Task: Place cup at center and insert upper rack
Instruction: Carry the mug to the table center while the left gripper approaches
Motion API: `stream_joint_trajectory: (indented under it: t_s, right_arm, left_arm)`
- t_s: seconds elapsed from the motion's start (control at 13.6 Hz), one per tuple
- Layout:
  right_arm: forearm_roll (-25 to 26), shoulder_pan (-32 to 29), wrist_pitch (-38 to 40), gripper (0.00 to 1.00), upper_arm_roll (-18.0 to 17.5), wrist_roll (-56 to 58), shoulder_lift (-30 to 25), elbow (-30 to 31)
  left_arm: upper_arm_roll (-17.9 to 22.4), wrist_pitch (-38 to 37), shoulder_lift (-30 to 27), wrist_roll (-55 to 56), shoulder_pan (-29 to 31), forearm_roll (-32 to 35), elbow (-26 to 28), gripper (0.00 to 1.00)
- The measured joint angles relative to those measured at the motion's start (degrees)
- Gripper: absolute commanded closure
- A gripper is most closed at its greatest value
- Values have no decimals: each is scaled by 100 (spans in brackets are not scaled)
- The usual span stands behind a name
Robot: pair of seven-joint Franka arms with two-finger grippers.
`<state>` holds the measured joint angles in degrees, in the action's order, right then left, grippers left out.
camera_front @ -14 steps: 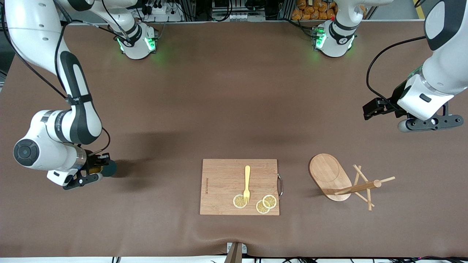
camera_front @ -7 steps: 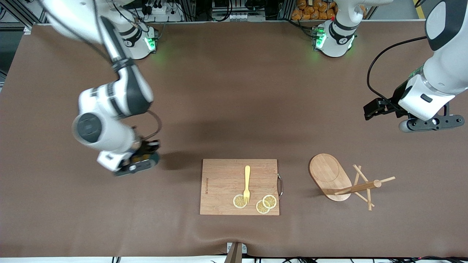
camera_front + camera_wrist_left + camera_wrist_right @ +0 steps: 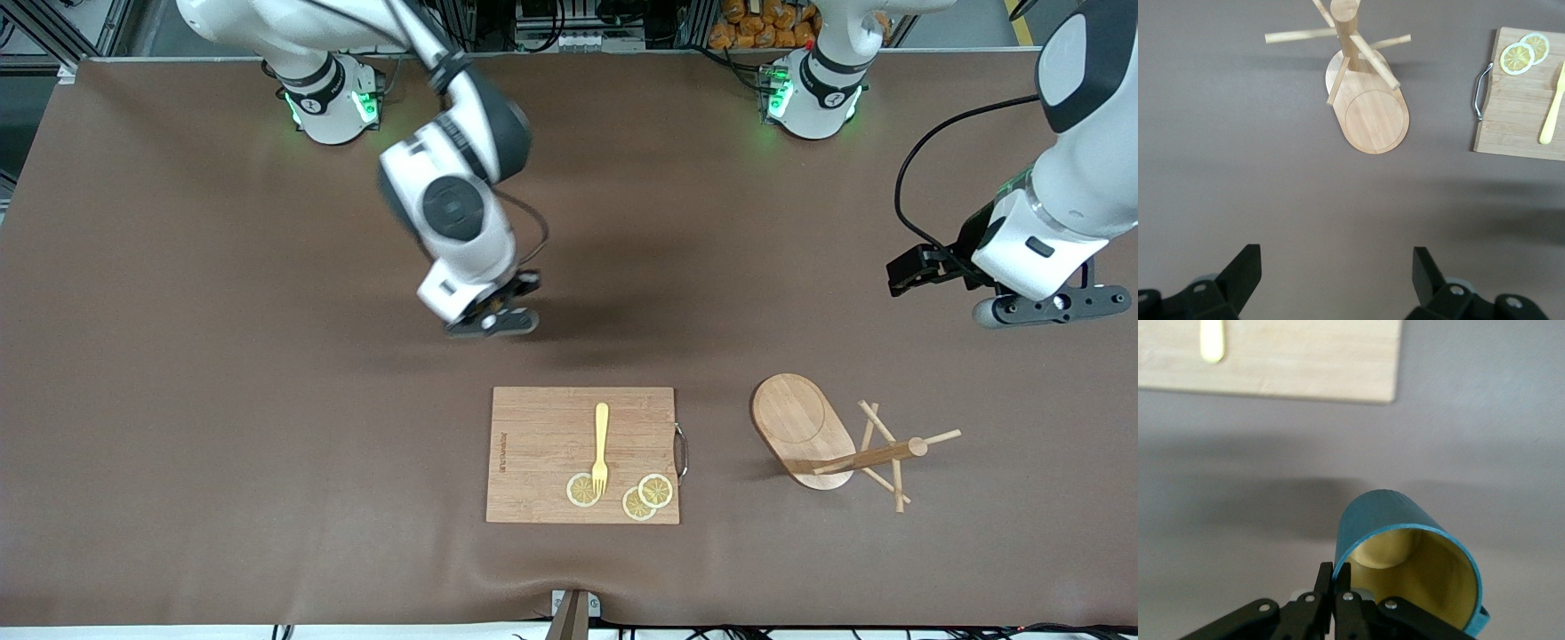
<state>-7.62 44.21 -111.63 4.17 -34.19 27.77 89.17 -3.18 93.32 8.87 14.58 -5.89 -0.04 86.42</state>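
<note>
The dark teal ribbed cup [image 3: 1386, 520], yellowish inside, hangs tilted over bare brown table. My right gripper [image 3: 1341, 577] is shut on its rim, one finger inside and one outside. In the front view the right gripper [image 3: 492, 320] is over the middle of the table, just above the cutting board's edge farther from the front camera, and the hand hides most of the cup. The upper rack [image 3: 805, 427], a light wooden stand with oval base, post and crossing pegs [image 3: 1368, 107], stands toward the left arm's end. My left gripper [image 3: 1049, 307] hovers open and empty over the table near the rack [image 3: 1336, 273].
A rectangular wooden cutting board [image 3: 533, 453] with a metal handle lies near the front edge, beside the rack. A yellow fork [image 3: 601, 440] and lemon slices [image 3: 647, 493] lie on it. Both arm bases stand along the table's edge farthest from the front camera.
My right arm has swung from its end of the table to the middle, carrying the cup along. The left arm has barely moved; the rack and board are unmoved.
</note>
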Motion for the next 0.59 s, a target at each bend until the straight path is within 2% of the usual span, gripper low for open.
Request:
stream_joint_trajectory:
  t_s: [0.22, 0.59]
  right_arm:
    - [-1, 653, -130, 100, -1, -744, 78, 43]
    - [-1, 1342, -615, 100, 0, -1452, 503, 69]
  left_arm:
    - [33, 1, 126, 6, 140, 0, 22, 0]
    - [50, 42, 187, -229, 499, 0, 49, 0]
